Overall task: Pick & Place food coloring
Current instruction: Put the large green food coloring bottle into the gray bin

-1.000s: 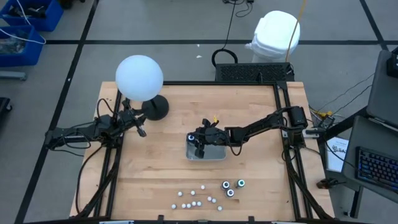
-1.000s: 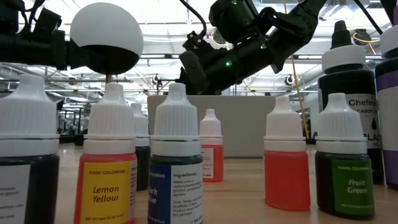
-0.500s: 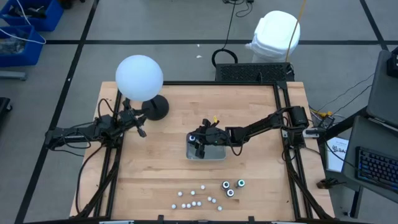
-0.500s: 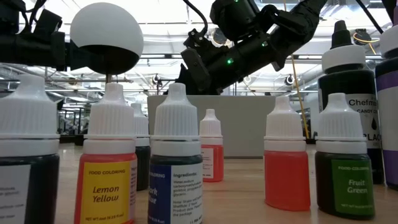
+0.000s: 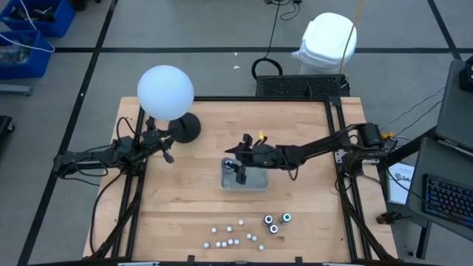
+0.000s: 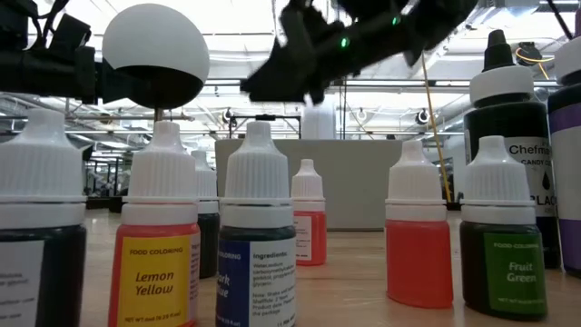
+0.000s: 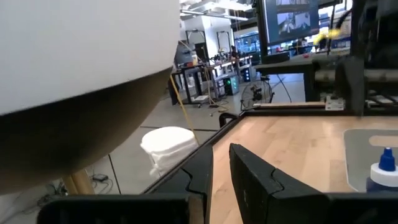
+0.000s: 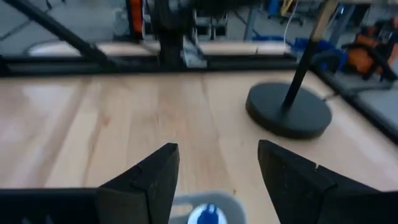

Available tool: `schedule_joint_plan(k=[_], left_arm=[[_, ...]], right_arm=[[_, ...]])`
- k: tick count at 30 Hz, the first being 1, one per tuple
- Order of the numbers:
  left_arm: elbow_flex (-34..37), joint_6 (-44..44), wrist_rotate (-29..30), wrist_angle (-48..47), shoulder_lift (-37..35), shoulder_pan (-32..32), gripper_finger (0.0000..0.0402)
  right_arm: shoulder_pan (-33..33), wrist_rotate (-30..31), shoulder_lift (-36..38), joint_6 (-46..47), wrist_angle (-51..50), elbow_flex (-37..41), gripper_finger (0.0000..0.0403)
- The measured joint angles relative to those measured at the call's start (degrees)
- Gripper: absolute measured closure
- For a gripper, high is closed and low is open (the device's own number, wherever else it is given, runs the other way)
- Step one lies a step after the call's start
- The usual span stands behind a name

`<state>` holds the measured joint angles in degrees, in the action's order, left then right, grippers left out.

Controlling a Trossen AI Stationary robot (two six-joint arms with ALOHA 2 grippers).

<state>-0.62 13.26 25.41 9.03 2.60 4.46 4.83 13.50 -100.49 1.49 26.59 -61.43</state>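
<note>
Right hand [image 5: 239,164] is seen over the grey rectangular plastic tray [image 5: 255,182] at centre of the wooden surface [image 5: 192,199], fingers [image 8: 149,177] spread wide, nothing gripped. A blue-capped food-colouring bottle [image 8: 205,215] stands in the tray just below that hand, just released. Left hand [image 5: 167,154] is parked at 9 o'clock beside the white globe lamp [image 5: 165,91], fingers [image 7: 261,177] nearly pressed together, empty. Remaining white-capped vials [image 5: 230,236] and dark round jars [image 5: 275,222] are grouped at 6 o'clock, well apart from the tray.
</note>
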Motion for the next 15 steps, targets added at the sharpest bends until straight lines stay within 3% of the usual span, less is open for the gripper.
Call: schedule_joint_plan(k=[4,8,15], left_arm=[[0.00,2.28,-1.06,1.80,-0.01,-0.01,0.0339],[0.00,4.00,-6.17,1.72,0.01,-0.01,0.0339],[0.00,10.80,-13.96,1.96,0.01,-0.01,0.0339]], right_arm=[[2.15,-0.03,4.07,-3.65,-0.30,0.00,0.0192],[4.69,0.17,8.04,-5.83,-0.88,0.00,0.0200],[10.46,1.99,16.16,-5.24,-10.70,-0.02,0.0217]])
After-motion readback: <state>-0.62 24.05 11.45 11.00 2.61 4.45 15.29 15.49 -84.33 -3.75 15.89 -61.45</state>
